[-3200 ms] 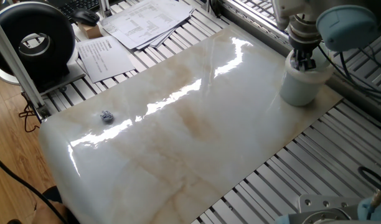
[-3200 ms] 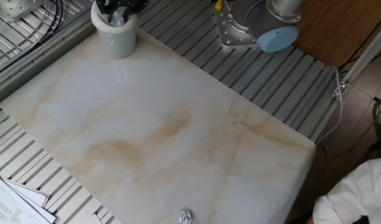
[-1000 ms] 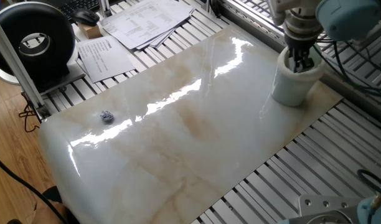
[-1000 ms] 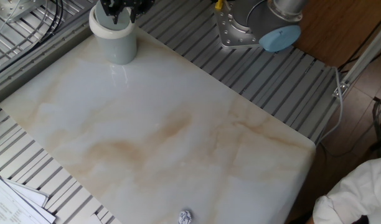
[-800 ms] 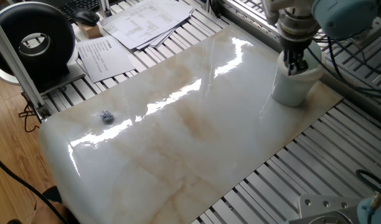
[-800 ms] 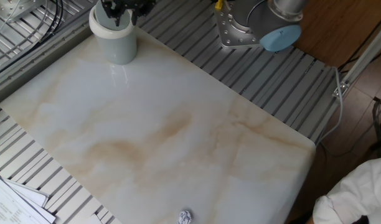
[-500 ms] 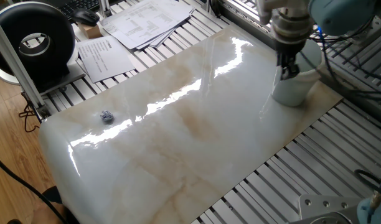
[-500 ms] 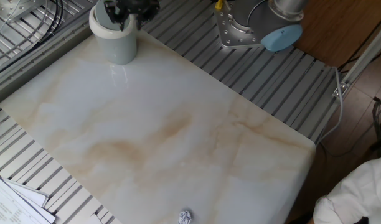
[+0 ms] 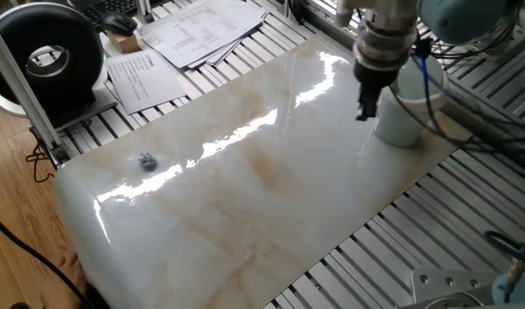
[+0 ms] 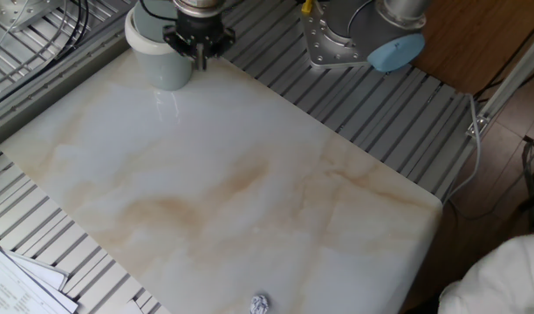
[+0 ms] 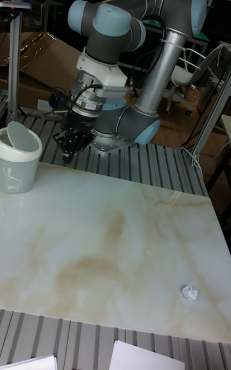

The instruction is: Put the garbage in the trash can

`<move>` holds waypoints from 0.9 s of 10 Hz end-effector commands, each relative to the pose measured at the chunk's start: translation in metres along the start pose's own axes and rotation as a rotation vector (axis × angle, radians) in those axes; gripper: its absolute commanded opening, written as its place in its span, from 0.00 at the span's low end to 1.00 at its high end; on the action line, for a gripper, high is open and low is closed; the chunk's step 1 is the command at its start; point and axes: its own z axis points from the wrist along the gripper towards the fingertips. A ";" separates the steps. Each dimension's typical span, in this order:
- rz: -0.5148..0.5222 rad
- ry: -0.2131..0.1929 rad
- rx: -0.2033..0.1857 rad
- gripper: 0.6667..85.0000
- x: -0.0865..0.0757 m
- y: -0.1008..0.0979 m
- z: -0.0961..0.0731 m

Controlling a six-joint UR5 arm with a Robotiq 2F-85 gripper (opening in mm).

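Beside the trash can [image 9: 406, 112], no readable writing shows.

Jaws are closed together, with nothing between them. The cup's [image 11: 18, 159] inside is hidden behind its wall. The wad [image 10: 260, 303] is whole on the table top, a crumpled ball.
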 end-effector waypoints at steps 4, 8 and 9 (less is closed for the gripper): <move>0.232 -0.075 -0.077 0.01 -0.121 0.057 -0.009; 0.136 -0.063 -0.014 0.64 -0.117 0.044 -0.007; 0.135 -0.094 -0.015 0.73 -0.112 0.040 -0.006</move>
